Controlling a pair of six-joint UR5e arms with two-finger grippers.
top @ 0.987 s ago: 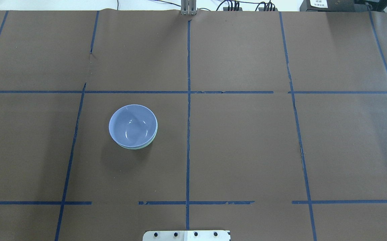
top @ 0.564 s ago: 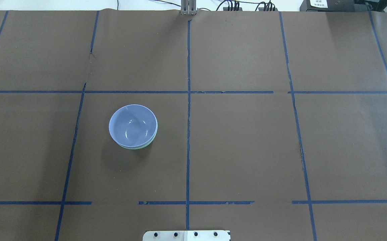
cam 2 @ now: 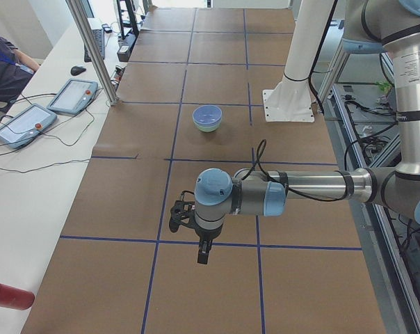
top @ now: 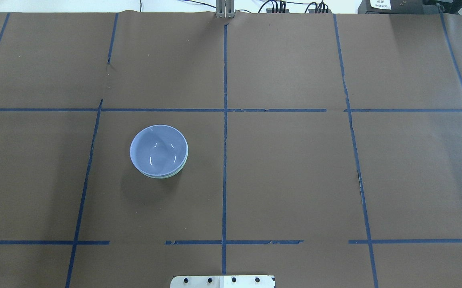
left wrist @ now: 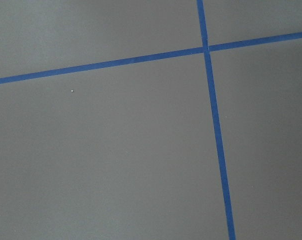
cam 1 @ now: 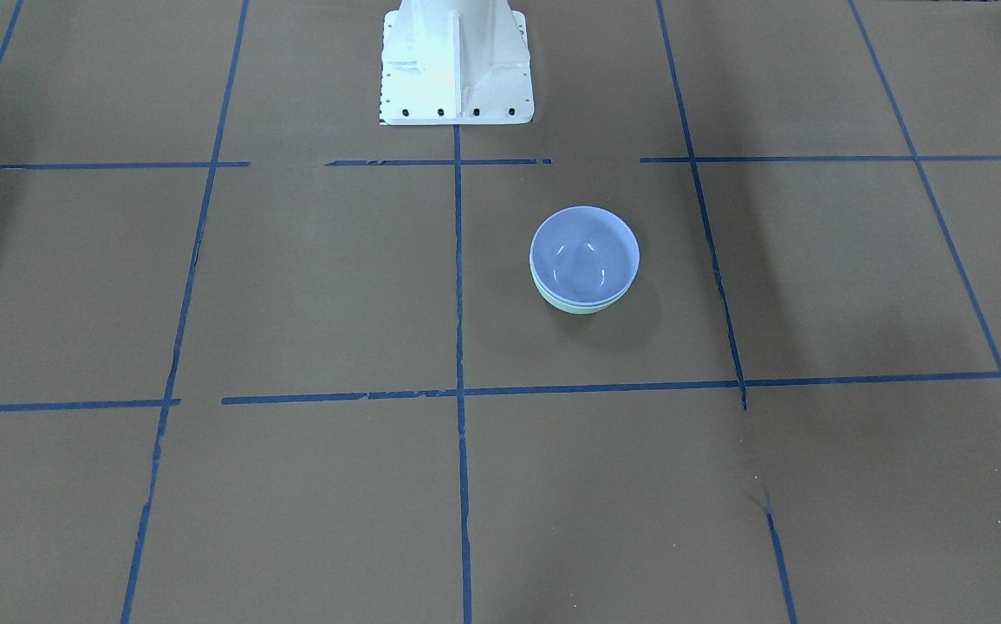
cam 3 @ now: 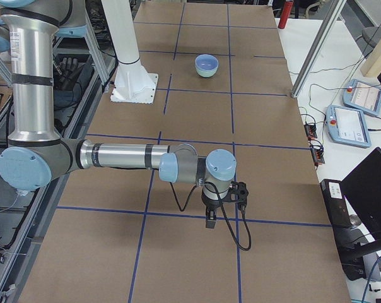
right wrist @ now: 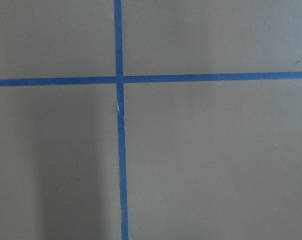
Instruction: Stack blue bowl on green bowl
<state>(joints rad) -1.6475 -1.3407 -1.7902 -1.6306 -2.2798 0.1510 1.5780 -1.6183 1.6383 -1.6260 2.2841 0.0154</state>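
The blue bowl (top: 158, 150) sits nested inside the green bowl (top: 172, 174), of which only a thin mint rim shows beneath it. The pair stands left of the table's middle tape line. It also shows in the front view, blue bowl (cam 1: 584, 253) on green bowl (cam 1: 574, 306), and in both side views (cam 2: 207, 113) (cam 3: 207, 62). My left gripper (cam 2: 203, 255) hangs far from the bowls near the table's left end. My right gripper (cam 3: 211, 218) hangs near the right end. I cannot tell whether either is open or shut. Both wrist views show only brown paper and blue tape.
The white robot pedestal (cam 1: 455, 61) stands at the near edge, its base plate (top: 223, 281) showing in the overhead view. Teach pendants (cam 2: 72, 94) (cam 3: 357, 123) and cables lie on the side benches. A metal post (cam 2: 92, 49) stands at the table's far edge.
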